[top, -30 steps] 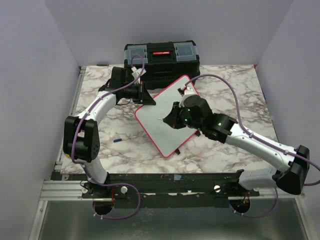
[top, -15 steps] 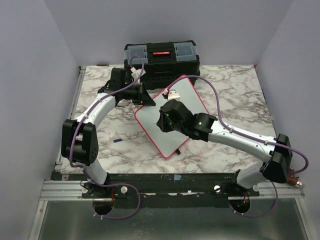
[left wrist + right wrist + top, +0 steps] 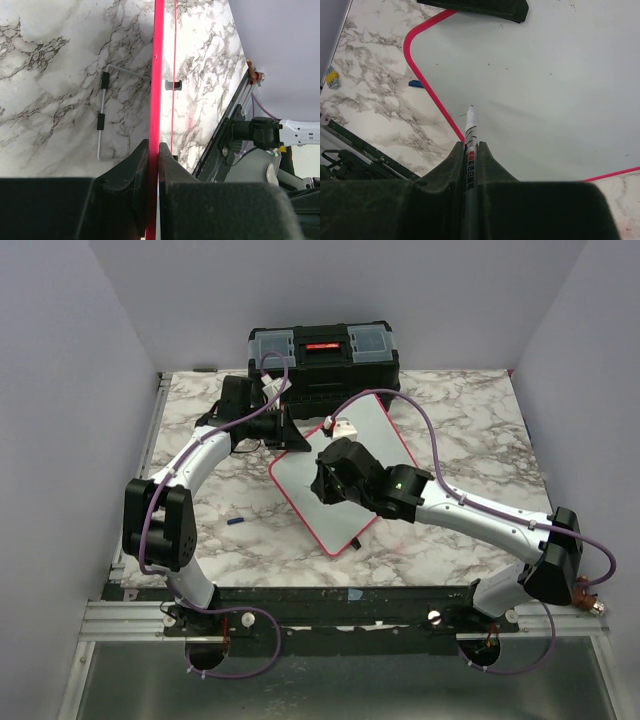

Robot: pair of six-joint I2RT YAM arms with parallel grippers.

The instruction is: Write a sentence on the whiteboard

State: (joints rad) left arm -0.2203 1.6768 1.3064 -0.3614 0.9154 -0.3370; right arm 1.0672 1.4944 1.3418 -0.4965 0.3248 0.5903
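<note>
The whiteboard [image 3: 372,430], white with a thin red rim, lies tilted across the marble table. My left gripper [image 3: 296,441] is shut on the rim at the board's far left corner; in the left wrist view its jaws pinch the red edge [image 3: 154,125]. My right gripper [image 3: 322,481] hovers over the board's left half, shut on a grey-white marker [image 3: 470,131]. The marker's tip points down at the whiteboard [image 3: 545,80] just inside the near left rim. I cannot tell whether the tip touches. The sentence is out of view; the board surface that shows is blank.
A black toolbox [image 3: 323,355] with clear lid compartments stands at the table's far edge behind the board. A small blue cap [image 3: 236,521] lies on the marble left of the board, also the blue cap [image 3: 415,84]. The metal rail [image 3: 300,595] runs along the near edge.
My right arm has moved slightly left over the board, carrying the marker. The left gripper and the board have stayed put.
</note>
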